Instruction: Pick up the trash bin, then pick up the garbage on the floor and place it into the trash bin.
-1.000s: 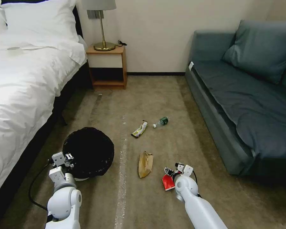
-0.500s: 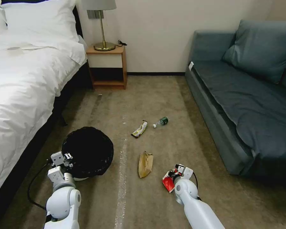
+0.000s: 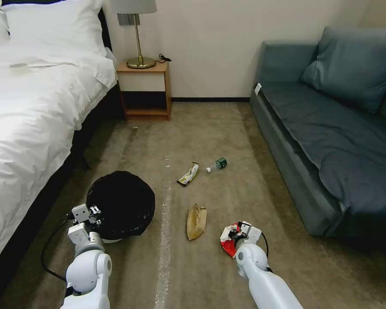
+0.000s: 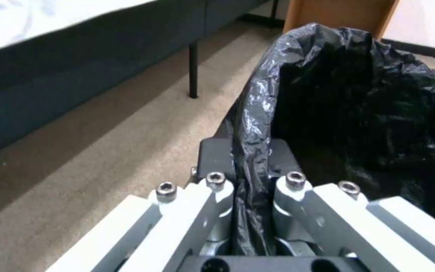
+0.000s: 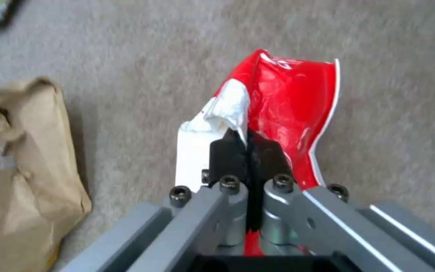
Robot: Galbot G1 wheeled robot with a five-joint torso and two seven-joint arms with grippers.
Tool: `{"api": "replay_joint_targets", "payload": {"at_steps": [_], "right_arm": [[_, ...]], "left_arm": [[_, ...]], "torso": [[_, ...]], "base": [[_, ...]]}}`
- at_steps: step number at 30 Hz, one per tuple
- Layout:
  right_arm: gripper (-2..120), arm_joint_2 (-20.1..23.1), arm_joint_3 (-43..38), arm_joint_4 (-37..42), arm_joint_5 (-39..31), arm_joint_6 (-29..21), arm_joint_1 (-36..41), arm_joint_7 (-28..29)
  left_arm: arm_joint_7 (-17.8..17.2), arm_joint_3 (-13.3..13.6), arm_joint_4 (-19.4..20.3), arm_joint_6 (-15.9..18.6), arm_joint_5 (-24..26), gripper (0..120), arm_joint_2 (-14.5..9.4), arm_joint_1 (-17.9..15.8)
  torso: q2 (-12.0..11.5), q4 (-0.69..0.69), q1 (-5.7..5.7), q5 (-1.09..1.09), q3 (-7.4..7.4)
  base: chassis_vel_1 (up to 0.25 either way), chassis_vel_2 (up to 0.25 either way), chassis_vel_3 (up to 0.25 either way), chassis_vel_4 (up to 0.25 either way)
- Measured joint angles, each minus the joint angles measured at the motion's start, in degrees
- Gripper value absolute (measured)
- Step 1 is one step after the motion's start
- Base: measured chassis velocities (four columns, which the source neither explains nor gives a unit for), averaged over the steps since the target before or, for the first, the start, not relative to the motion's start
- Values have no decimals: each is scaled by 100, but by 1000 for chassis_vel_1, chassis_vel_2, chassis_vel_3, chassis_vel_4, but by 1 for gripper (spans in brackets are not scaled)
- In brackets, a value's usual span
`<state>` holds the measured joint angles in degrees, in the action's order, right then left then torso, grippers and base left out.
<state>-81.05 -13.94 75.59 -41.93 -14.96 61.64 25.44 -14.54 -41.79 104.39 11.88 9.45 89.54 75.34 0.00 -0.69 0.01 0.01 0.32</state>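
The trash bin [image 3: 121, 205], round and white with a black liner bag [image 4: 358, 109], hangs near the bed with my left gripper [image 3: 93, 213] shut on its rim and liner [image 4: 250, 158]. My right gripper [image 3: 233, 234] is shut on the red snack packet [image 3: 227, 243], pinching its middle just above the carpet. On the floor lie the brown paper bag [image 3: 196, 221], close to the packet [image 5: 21, 166], the yellow-black wrapper [image 3: 188, 174] and the small clear green-labelled bottle [image 3: 217, 165] farther ahead.
A white bed [image 3: 30, 116] runs along the left, its dark frame and leg [image 4: 193, 71] beside the bin. A blue sofa [image 3: 339, 141] lines the right. A wooden nightstand [image 3: 145, 91] with a lamp stands at the far wall. A silvery tape strip [image 3: 164, 244] crosses the carpet.
My right gripper has closed on the red packet. The bin has shifted slightly in the left gripper.
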Motion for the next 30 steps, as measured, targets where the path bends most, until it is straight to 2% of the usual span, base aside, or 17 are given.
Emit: {"api": "replay_joint_targets", "payload": {"at_steps": [6, 8, 11, 12, 14, 15, 17, 21, 23, 30], "right_arm": [[0, 119, 17, 658, 477, 231, 58, -135], [0, 203, 59, 1008, 963, 518, 55, -371], [0, 254, 106, 1224, 1143, 693, 44, -518], [0, 329, 207, 1561, 1280, 926, 14, -711], [0, 397, 476, 1925, 1315, 1277, -70, -887], [0, 397, 476, 1925, 1315, 1277, -70, -887], [0, 385, 833, 2187, 1365, 1747, -232, -1113], [0, 343, 1154, 2409, 1333, 1952, -362, -1345], [0, 299, 1648, 2640, 1280, 2079, -510, -1690], [0, 155, 2284, 2527, 1247, 2301, -574, -2101]], "left_arm": [[14, 88, -75, -1, 16, 5, 13, -18], [16, 122, -100, 0, 16, 5, 19, -42], [16, 144, -107, -1, 16, 5, 20, -53], [13, 180, -121, -1, 29, 5, 23, -67], [3, 240, -152, 0, 73, 5, 25, -95], [3, 240, -152, 0, 73, 5, 25, -95], [3, 289, -172, 8, 101, 5, 27, -135], [2, 323, -172, 30, 130, 5, 18, -170], [7, 356, -172, 49, 162, 5, 3, -196], [26, 381, -129, 51, 166, 5, 1, -168]], "torso": [[0, 0, 0, 0, 0], [0, 0, 0, -1, 0], [0, -1, 0, 0, 0], [0, 0, 0, 0, 0], [0, 0, 0, -2, 0], [0, 0, 0, -2, 0], [0, 0, 0, -1, 0], [0, 0, 0, -1, 0], [0, 0, 0, -2, 0], [0, 1, 0, -1, 0]], "base": [[0, 0, 0, 0], [0, 0, 0, 0], [0, 0, 0, 0], [0, 0, 0, 0], [0, 0, 0, 0], [0, 0, 0, 0], [0, 0, 0, 0], [0, 0, 0, 0], [0, 0, 0, 0], [0, 0, 0, 0]]}}
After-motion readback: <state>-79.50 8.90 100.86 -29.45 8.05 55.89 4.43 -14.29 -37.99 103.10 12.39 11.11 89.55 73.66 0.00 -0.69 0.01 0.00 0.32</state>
